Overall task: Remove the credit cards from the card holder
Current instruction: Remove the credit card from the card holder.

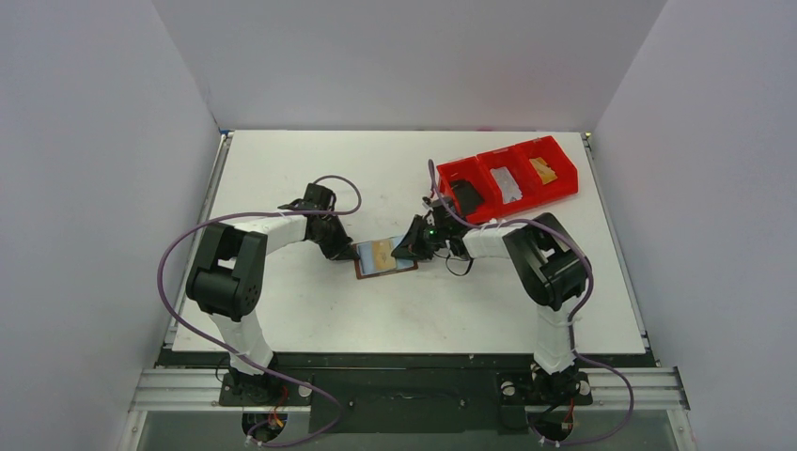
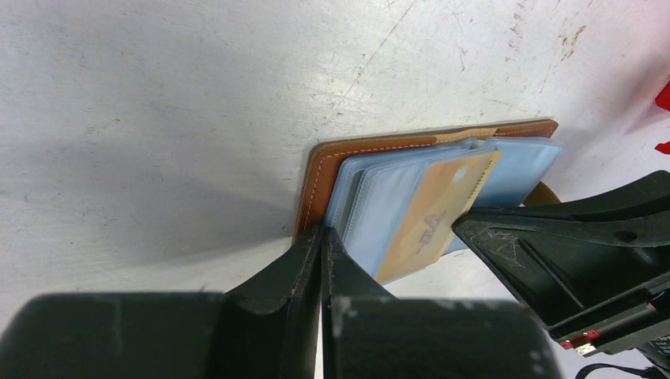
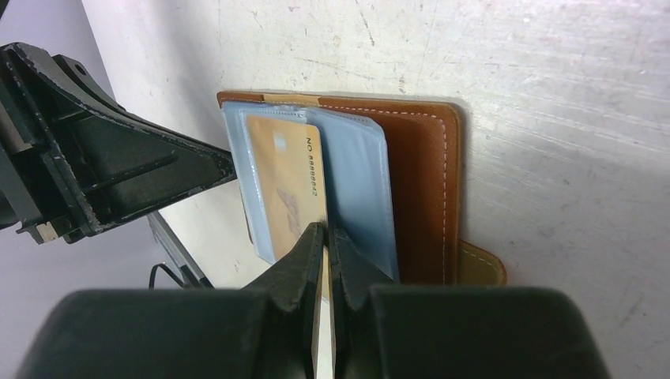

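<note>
Gripping the tan card [image 3: 284, 174] by its near edge, my right jaws are clamped on it, a strip of the card showing between them. The card's far end lies under a clear bluish sleeve [image 3: 359, 181] of the card holder [image 3: 419, 174]. The holder lies open and flat near the middle of the white worktop [image 1: 310, 319], its closing tab [image 3: 482, 264] sticking out just beside my right jaws. My left jaws are pressed together at the holder's opposite edge, tips on the leather border and sleeves; whether they pinch anything I cannot tell. The two pairs face each other across the holder, near one another. Behind my right arm stands a red bin [image 1: 567, 169] of three compartments, holding a black piece, a pale one and a tan one.
</note>
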`<state>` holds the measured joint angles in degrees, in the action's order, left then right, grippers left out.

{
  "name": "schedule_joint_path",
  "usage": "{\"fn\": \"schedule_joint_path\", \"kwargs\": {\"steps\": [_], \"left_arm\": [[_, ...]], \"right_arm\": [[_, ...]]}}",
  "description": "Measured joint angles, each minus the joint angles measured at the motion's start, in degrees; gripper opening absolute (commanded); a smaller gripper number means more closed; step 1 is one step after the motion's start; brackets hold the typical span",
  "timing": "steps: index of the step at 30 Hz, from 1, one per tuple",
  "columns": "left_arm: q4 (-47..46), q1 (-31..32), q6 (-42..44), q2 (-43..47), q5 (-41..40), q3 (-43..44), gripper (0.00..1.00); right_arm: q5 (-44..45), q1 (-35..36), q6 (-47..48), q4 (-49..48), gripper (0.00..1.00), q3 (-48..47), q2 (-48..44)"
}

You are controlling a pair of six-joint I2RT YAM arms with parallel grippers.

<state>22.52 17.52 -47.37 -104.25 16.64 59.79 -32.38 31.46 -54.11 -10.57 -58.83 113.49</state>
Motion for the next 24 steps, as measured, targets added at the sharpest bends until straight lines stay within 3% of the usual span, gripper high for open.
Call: {"fn": "schedule_joint_path", "kwargs": {"steps": [21,24], "left_arm": [[1.4,0.0,0.4,-0.4,-0.4,1.0,0.00],[2.1,0.0,1.2,-0.5,-1.0,1.5,0.00]], "right_arm": [[1.1,-3.3,2.6,1.1,0.00,4.2,-3.7],[0.6,-3.7,2.6,0.7,0.09,4.3,-3.8]]}}
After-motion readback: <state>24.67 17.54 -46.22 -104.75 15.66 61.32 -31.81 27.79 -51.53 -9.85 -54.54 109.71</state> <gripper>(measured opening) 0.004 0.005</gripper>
